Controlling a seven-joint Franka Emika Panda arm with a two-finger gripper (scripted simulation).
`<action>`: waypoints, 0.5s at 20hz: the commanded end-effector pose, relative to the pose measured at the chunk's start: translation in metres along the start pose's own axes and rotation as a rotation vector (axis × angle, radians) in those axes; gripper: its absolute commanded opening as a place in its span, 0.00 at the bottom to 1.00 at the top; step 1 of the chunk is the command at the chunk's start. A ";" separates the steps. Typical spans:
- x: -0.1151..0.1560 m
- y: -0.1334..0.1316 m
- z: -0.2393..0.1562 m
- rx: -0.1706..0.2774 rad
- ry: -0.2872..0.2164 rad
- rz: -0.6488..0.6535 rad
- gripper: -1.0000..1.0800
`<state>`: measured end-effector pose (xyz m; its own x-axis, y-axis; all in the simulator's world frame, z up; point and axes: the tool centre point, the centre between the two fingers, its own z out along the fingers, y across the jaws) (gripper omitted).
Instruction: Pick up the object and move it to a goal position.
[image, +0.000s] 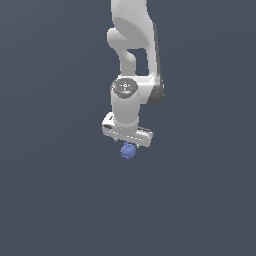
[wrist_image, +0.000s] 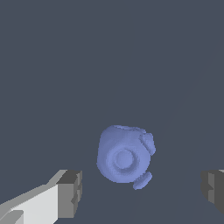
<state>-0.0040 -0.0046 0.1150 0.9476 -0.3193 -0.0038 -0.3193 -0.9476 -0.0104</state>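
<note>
The object (wrist_image: 124, 154) is a small periwinkle-blue, lumpy ball lying on the dark grey floor. In the wrist view it sits between my two grey fingertips (wrist_image: 70, 192), with a clear gap on each side. My gripper (wrist_image: 141, 191) is open and touches nothing. In the exterior view the object (image: 128, 151) shows just under the white hand (image: 127, 131), which hangs straight down over it. The fingers themselves are hard to make out there.
Plain dark grey floor (image: 55, 200) surrounds the ball on every side. The white arm (image: 132, 50) rises from the hand to the top of the exterior view. No goal marker shows in either view.
</note>
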 end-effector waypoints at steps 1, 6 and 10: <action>-0.003 -0.001 0.008 -0.003 0.001 0.049 0.96; -0.006 -0.002 0.019 -0.007 0.003 0.116 0.96; -0.008 -0.002 0.024 -0.009 0.004 0.146 0.96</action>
<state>-0.0107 0.0004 0.0931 0.8966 -0.4429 -0.0013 -0.4429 -0.8966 -0.0013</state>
